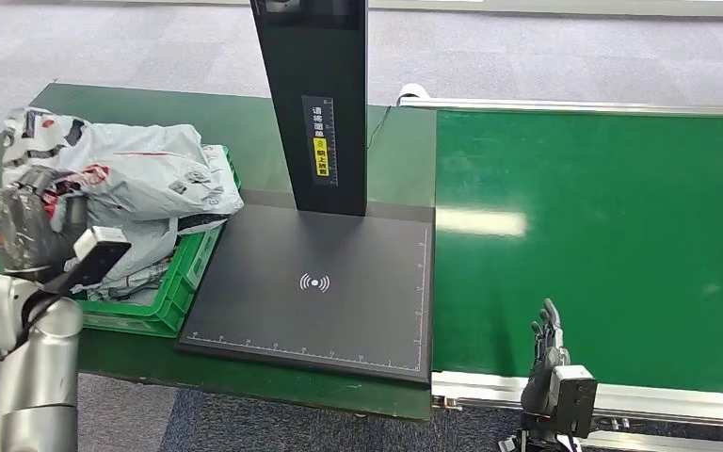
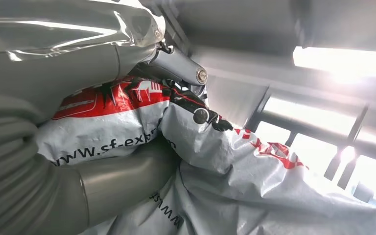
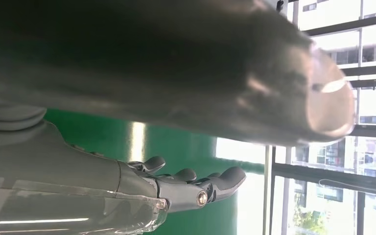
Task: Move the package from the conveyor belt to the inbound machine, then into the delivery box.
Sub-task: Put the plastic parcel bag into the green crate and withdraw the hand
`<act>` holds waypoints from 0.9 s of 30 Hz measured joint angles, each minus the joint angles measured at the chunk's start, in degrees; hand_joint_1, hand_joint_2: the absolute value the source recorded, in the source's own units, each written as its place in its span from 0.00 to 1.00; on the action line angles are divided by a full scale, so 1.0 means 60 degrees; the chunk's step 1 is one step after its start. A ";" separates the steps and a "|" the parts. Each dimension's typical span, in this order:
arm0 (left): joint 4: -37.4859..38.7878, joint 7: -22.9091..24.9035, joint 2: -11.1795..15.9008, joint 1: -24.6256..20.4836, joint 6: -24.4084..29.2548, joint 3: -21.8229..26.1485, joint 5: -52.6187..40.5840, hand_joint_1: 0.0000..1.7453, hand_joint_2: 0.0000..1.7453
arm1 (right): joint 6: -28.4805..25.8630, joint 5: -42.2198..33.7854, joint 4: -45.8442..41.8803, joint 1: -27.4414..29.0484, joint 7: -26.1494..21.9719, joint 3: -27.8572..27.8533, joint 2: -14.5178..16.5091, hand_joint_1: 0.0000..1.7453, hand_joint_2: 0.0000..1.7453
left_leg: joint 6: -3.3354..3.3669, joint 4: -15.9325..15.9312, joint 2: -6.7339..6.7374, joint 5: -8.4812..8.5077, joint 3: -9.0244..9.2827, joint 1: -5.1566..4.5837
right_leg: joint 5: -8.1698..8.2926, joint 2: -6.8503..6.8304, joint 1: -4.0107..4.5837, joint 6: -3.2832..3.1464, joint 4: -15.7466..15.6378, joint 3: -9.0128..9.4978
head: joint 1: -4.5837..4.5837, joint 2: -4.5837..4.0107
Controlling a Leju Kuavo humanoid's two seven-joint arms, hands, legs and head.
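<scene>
A grey plastic package with red and black print lies at the left end of the pile in the green delivery box. My left hand grips it there. In the left wrist view the thumb and fingers wrap around the package, which reads "sf-express". My right hand is held upright at the front edge of the green conveyor belt, fingers extended and holding nothing; the right wrist view shows that hand the same way. The belt carries no package.
The inbound machine's black base plate lies between the box and the belt, with its black column rising at the back. Several other grey packages are heaped in the box. A metal rail edges the belt's front.
</scene>
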 joint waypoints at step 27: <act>0.4239 -0.0972 -0.1257 -0.0261 -0.0032 -0.0984 0.2128 0.00 1.00 | -0.0094 -0.0021 -0.0254 0.0476 0.0000 -0.0219 0.0006 0.00 0.00 | 0.0021 -0.0006 -0.0104 0.0020 0.0094 -0.0003 | -0.0014 -0.0111 -0.0008 0.0013 -0.0009 0.0152 | -0.0002 0.0000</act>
